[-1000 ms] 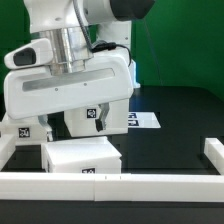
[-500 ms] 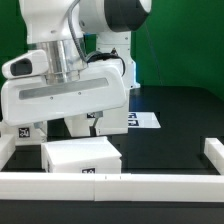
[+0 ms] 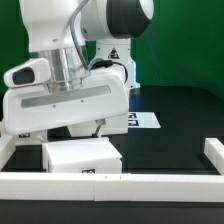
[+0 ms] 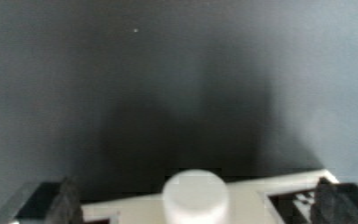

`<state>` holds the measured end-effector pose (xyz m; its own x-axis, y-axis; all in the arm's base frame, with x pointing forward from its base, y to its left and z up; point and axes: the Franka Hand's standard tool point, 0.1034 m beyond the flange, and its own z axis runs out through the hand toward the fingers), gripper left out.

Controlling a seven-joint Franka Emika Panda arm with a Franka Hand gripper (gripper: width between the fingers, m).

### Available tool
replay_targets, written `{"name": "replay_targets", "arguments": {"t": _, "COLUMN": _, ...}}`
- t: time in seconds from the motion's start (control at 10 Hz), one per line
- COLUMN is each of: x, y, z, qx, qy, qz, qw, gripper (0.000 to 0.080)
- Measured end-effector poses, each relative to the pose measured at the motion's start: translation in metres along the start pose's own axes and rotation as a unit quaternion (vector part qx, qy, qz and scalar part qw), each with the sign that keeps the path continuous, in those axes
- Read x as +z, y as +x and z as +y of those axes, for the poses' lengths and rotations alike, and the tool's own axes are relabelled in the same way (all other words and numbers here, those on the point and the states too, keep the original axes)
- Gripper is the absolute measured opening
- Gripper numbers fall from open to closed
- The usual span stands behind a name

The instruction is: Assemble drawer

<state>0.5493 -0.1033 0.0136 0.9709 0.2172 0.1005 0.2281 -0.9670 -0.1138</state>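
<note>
While the arm's bulky white hand housing (image 3: 65, 100) hangs low over the black counter (image 3: 170, 150), a boxy white drawer part (image 3: 82, 158) sits beneath it, just behind the front rail (image 3: 110, 185); the marker board (image 3: 146, 120) lies farther back. From the wrist, the claw (image 4: 197, 203) stands spread wide, its dark fingers (image 4: 55, 203) flanking a white tray (image 4: 256, 198) with a rounded knob (image 4: 194, 192). The tray spans the gap, but the fingers do not press on it.

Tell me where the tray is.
In the exterior view the tray sits at the exterior view's left, just behind the front rail and below the arm.
</note>
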Motion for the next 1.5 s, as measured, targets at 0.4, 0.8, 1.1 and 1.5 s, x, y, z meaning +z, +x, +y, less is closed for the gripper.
{"name": "replay_targets", "arguments": {"t": 0.4, "x": 0.006, "y": 0.001, "z": -0.003, "qx": 0.0, "qy": 0.002, "qz": -0.003, "qw": 1.0, "gripper": 0.0648}}
{"name": "replay_targets", "arguments": {"t": 0.8, "x": 0.007, "y": 0.0, "z": -0.002, "qx": 0.001, "qy": 0.002, "qz": -0.004, "qw": 1.0, "gripper": 0.0243}}
{"name": "replay_targets", "arguments": {"t": 1.1, "x": 0.007, "y": 0.0, "z": 0.0, "qx": -0.016, "qy": 0.001, "qz": -0.003, "qw": 1.0, "gripper": 0.017}}
{"name": "replay_targets", "arguments": {"t": 1.5, "x": -0.007, "y": -0.006, "z": 0.034, "qx": -0.226, "qy": 0.029, "qz": -0.018, "qw": 0.973, "gripper": 0.017}}
